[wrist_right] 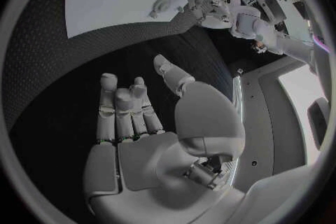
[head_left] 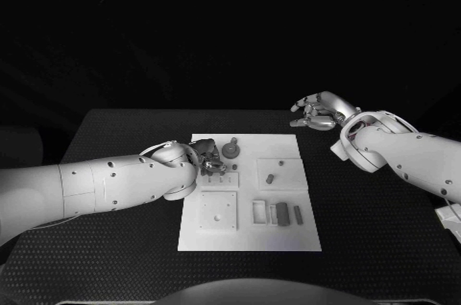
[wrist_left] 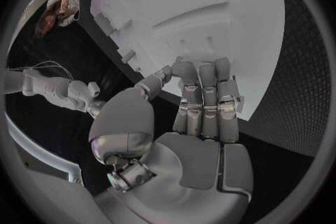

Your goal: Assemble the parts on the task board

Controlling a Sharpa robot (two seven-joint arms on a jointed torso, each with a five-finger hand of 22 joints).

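The white task board (head_left: 288, 148) lies in the middle of the black table. My left hand (head_left: 210, 156) is over the board's far left part, right beside a round grey part (head_left: 232, 148). In the left wrist view its fingers (wrist_left: 204, 102) lie side by side and reach down to the board (wrist_left: 210, 5), with the thumb close against them; what is under the tips is hidden. My right hand (head_left: 320, 112) hovers off the board's far right corner over the bare table, fingers (wrist_right: 122, 109) loosely apart and holding nothing. The right wrist view also shows the left hand (wrist_right: 201, 4) by the round part (wrist_right: 162, 4).
On the board two small grey pieces sit on a raised flat plate, a square plate (head_left: 218, 210) lies near the front left, and grey bars (head_left: 280, 214) lie side by side at the front. Black table surrounds the board.
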